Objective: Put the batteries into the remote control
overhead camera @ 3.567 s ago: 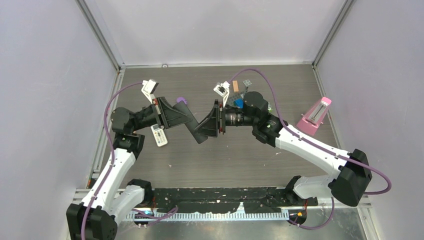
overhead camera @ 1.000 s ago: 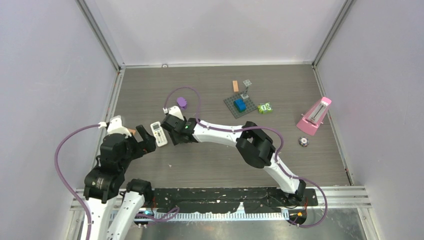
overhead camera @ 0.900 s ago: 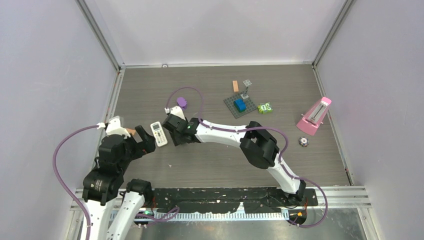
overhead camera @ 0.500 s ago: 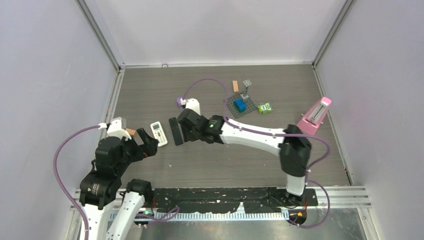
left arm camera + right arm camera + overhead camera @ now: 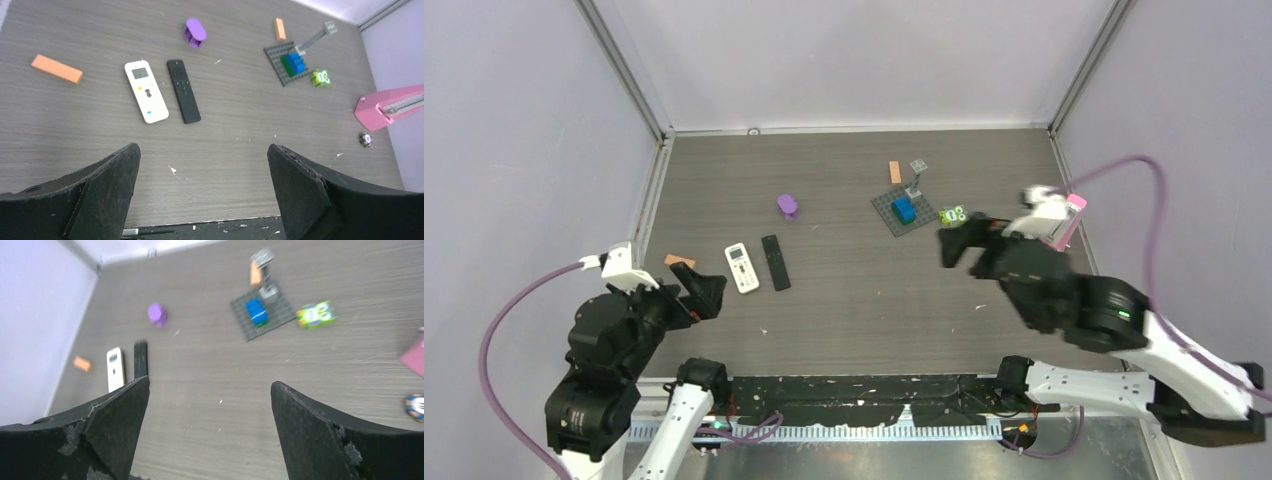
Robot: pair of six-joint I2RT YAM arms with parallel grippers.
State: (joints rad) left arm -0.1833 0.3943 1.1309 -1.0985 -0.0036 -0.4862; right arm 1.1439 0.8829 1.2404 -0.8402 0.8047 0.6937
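Left gripper (image 5: 702,293): held above the near left corner of the bench (image 5: 874,300). Jaws are spread wide with nothing between them. The left wrist view shows bare bench surface in the gap.

Right gripper (image 5: 964,245): held high over the right half of the bench. Jaws are likewise spread wide and carry nothing. The right wrist view is slightly blurred.

White remote (image 5: 742,268): lies flat and face up near the left edge, in the nearer half of the bench, with its small display at the far end.

Black remote (image 5: 774,262): lies flat with buttons up, just beside the white remote on its right. The two are roughly parallel, with a narrow gap between them. Neither gripper touches either remote.

Other items:
- An orange block (image 5: 679,260) lies between the white remote and the left edge.
- A purple piece (image 5: 787,206) sits beyond the black remote, toward the far edge.
- A grey baseplate (image 5: 894,215) lies around mid-width in the far half and carries a blue brick (image 5: 904,209).
- A small green toy (image 5: 953,214) sits just beside the baseplate's right corner.
- A second, smaller orange block (image 5: 895,172) lies beyond the baseplate.
- A pink metronome (image 5: 395,105) stands by the right edge, partly hidden behind the right arm in the top view.
- A small round object (image 5: 365,139) lies on the near side of the metronome.
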